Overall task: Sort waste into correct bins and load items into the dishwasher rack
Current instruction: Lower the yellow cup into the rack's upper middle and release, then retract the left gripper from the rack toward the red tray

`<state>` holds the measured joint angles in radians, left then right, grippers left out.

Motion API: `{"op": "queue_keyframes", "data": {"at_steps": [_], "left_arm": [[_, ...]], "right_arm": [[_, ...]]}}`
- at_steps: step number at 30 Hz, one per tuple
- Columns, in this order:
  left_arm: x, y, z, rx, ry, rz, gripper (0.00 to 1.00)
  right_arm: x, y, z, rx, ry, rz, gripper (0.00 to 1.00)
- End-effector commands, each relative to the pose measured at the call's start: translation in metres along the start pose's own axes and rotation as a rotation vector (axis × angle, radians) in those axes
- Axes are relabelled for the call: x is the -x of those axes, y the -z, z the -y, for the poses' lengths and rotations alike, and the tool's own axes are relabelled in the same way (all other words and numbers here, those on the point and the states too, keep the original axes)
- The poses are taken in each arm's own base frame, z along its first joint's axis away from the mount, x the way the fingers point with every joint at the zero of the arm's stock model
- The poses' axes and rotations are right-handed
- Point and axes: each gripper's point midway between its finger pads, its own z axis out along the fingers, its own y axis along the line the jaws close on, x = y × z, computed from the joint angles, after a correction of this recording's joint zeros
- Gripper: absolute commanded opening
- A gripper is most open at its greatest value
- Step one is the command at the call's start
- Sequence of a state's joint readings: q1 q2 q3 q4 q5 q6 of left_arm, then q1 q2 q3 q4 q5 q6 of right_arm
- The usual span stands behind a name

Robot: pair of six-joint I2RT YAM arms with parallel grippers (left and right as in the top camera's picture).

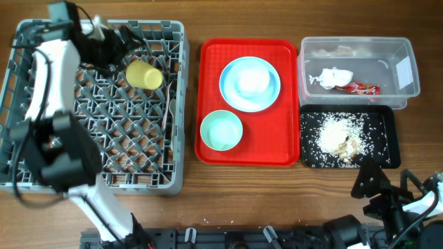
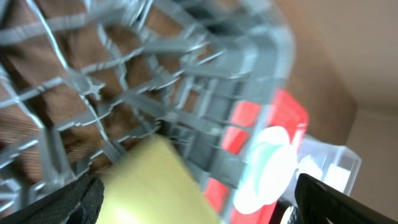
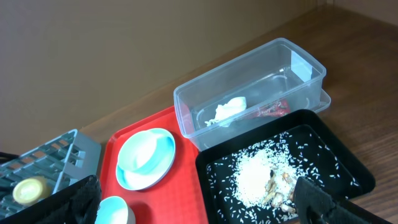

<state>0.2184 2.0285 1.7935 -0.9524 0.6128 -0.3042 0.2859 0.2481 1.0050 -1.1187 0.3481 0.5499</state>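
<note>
Hovering above the dishwasher rack's (image 1: 178, 138) far edge, our left gripper (image 1: 119, 47) has its fingers spread wide, with the yellow cup (image 1: 144, 75) lying inside the rack just beside them. Well right of the rack, our right gripper (image 1: 377, 190) gapes empty.

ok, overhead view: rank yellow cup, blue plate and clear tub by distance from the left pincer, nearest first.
1. yellow cup, in the rack, just beside the left pincer.
2. blue plate, on the red tray, mid-table.
3. clear tub, far right.
</note>
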Motion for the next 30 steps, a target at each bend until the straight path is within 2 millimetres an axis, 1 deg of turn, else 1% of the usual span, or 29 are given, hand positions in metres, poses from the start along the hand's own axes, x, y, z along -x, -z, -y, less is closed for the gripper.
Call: {"op": "queue_keyframes", "data": {"at_steps": [1, 2, 3, 4, 5, 6, 7, 8, 9, 11, 12, 13, 15, 16, 19, 20, 22, 24, 26, 28, 29, 30], "left_arm": [[0.002, 0.083, 0.066, -0.040, -0.134, 0.215, 1.00], [-0.001, 0.097, 0.078, -0.041, -0.150, 0.257, 1.00], [-0.007, 0.107, 0.089, -0.051, -0.173, 0.273, 1.00], [-0.015, 0.110, 0.095, -0.055, -0.181, 0.265, 1.00], [-0.022, 0.108, 0.096, -0.052, -0.180, 0.243, 1.00], [-0.030, 0.104, 0.096, -0.043, -0.173, 0.211, 0.97], [-0.042, 0.093, 0.094, -0.022, -0.217, 0.158, 0.26], [-0.047, 0.086, 0.089, 0.017, -0.214, 0.135, 0.04], [-0.049, 0.077, 0.078, 0.090, -0.199, 0.125, 0.04], [-0.048, 0.061, 0.047, 0.315, -0.167, 0.137, 0.04], [-0.047, 0.054, 0.038, 0.388, -0.161, 0.142, 0.04], [-0.047, 0.049, 0.035, 0.417, -0.168, 0.141, 0.04], [-0.047, 0.029, 0.019, 0.513, -0.158, 0.122, 0.04], [-0.047, 0.016, 0.003, 0.578, -0.129, 0.100, 0.04], [-0.048, -0.010, -0.021, 0.636, -0.109, 0.043, 0.04], [-0.047, -0.024, -0.032, 0.662, -0.104, 0.018, 0.04], [-0.046, -0.044, -0.045, 0.676, -0.102, -0.008, 0.04], [-0.047, -0.054, -0.051, 0.684, -0.101, -0.025, 0.04], [-0.043, -0.048, -0.045, 0.671, -0.108, -0.002, 0.04], [-0.037, -0.027, -0.026, 0.636, -0.122, 0.057, 0.04], [-0.035, -0.015, -0.014, 0.608, -0.130, 0.090, 0.07], [-0.035, 0.002, 0.004, 0.555, -0.140, 0.125, 0.09]], "right_arm": [[0.001, 0.002, 0.000, 0.007, -0.017, 0.011, 1.00], [0.001, 0.002, 0.000, 0.007, -0.017, 0.011, 1.00], [0.001, 0.002, 0.000, 0.007, -0.017, 0.011, 1.00], [0.001, 0.002, 0.000, 0.007, -0.017, 0.011, 1.00], [0.001, 0.002, 0.000, 0.007, -0.016, 0.011, 1.00], [0.001, 0.002, 0.000, 0.007, -0.017, 0.011, 1.00], [0.001, 0.002, 0.000, 0.007, -0.016, 0.011, 1.00], [0.001, 0.002, 0.000, 0.007, -0.017, 0.011, 1.00], [0.001, 0.002, 0.000, 0.007, -0.017, 0.011, 1.00], [0.001, 0.002, 0.000, 0.007, -0.016, 0.011, 1.00], [0.001, 0.002, 0.000, 0.007, -0.017, 0.011, 1.00], [0.001, 0.002, 0.000, 0.007, -0.016, 0.011, 1.00], [0.001, 0.002, 0.000, 0.007, -0.017, 0.011, 1.00], [0.001, 0.002, 0.000, 0.007, -0.017, 0.011, 1.00], [0.001, 0.002, 0.000, 0.007, -0.017, 0.011, 1.00], [0.001, 0.002, 0.000, 0.007, -0.017, 0.011, 1.00], [0.001, 0.002, 0.000, 0.007, -0.016, 0.011, 1.00], [0.001, 0.002, 0.000, 0.007, -0.017, 0.011, 1.00], [0.001, 0.002, 0.000, 0.007, -0.017, 0.011, 1.00], [0.001, 0.002, 0.000, 0.007, -0.016, 0.011, 1.00], [0.001, 0.002, 0.000, 0.007, -0.016, 0.011, 1.00], [0.001, 0.002, 0.000, 0.007, -0.016, 0.010, 1.00]]}}
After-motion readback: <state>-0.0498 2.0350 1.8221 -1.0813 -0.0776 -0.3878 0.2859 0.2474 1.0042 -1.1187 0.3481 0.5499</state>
